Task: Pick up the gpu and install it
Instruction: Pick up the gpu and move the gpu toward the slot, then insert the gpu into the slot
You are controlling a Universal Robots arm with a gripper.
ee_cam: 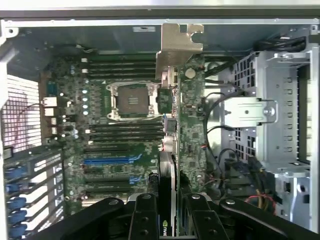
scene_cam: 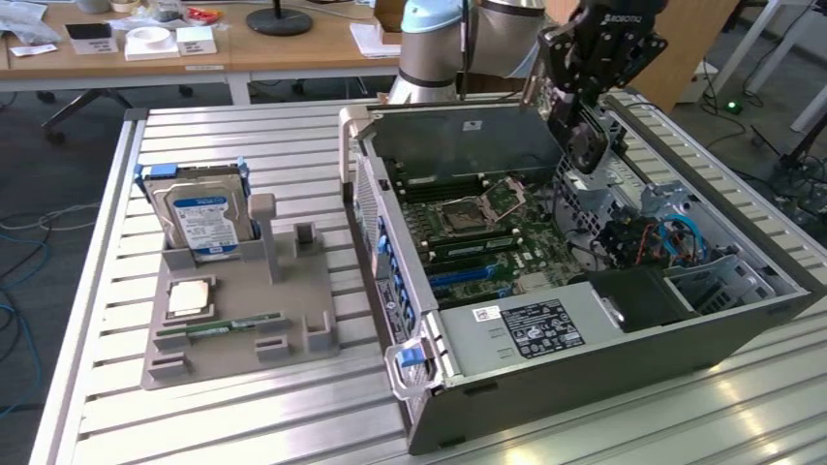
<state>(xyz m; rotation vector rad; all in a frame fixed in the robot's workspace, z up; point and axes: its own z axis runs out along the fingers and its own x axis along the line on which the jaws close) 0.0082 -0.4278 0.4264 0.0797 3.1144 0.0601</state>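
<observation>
Item: your black jointed claw [ee_cam: 170, 200], partly closed and clamped on the gpu [ee_cam: 192, 125]. The gpu is a thin, flat, green-and-dark circuit card with a pale bent-metal end bracket [ee_cam: 177, 45]. It is held edge-down over the open grey sheet-steel computer case [scene_cam: 582, 358], above the case's studded green motherboard [ee_cam: 120, 145].

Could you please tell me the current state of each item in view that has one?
gpu: gripped on edge by the hand, over the motherboard.
hand: shut on the gpu.
computer case: lying on its side, open.
hard drive: standing upright in the grey holder.
RAM stick: standing on its long edge in the grey holder.
</observation>
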